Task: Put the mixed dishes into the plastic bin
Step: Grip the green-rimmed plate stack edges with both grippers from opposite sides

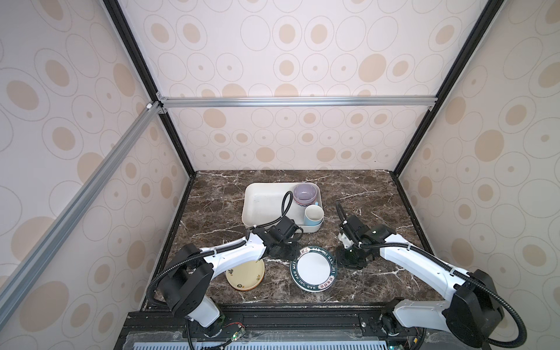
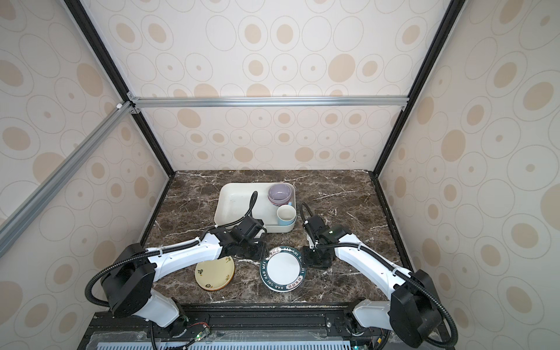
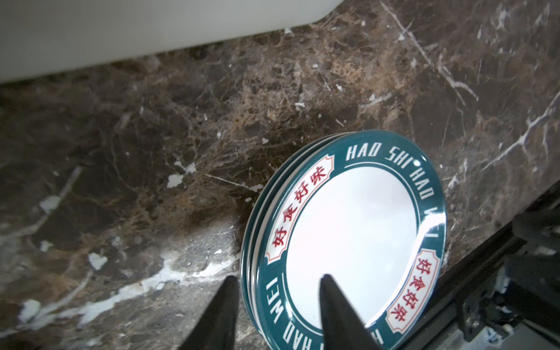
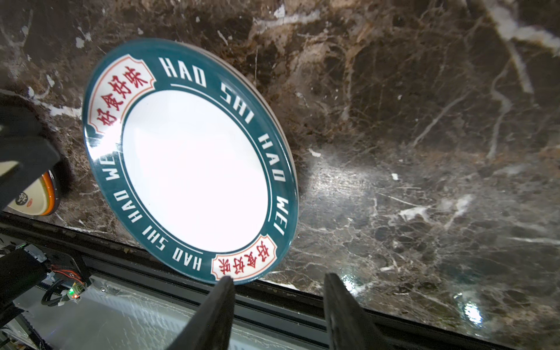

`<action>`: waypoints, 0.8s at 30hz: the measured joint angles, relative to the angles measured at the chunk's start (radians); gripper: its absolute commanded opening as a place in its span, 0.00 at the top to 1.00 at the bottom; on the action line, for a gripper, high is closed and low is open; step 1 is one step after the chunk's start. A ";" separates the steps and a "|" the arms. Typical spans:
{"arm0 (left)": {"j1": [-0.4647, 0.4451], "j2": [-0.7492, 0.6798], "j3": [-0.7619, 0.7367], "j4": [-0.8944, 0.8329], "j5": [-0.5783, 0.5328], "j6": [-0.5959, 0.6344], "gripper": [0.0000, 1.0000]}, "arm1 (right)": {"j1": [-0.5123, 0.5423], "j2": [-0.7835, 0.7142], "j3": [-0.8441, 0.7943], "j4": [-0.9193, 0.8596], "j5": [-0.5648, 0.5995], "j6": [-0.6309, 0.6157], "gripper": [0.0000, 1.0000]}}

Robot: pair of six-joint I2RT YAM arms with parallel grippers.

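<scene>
Two jaws of the left gripper (image 3: 277,281) are straddling the plate (image 1: 313,268) at its rim, low centre in a top view; whether they are pinching it, you cannot tell. Right gripper (image 4: 277,280) is hanging open, empty. Be squeezing firmly before lifting toward the bin (image 1: 263,209).

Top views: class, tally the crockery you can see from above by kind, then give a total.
Plates: 2, pale yellow plate, green-rimmed plate
Bowls: 1, lilac bowl
Mugs: 1, light blue mug
Total: 4, counting top plates only
</scene>
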 measured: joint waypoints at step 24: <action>-0.056 -0.037 -0.094 0.035 0.025 -0.028 0.99 | 0.000 0.014 0.000 0.014 -0.018 -0.002 0.50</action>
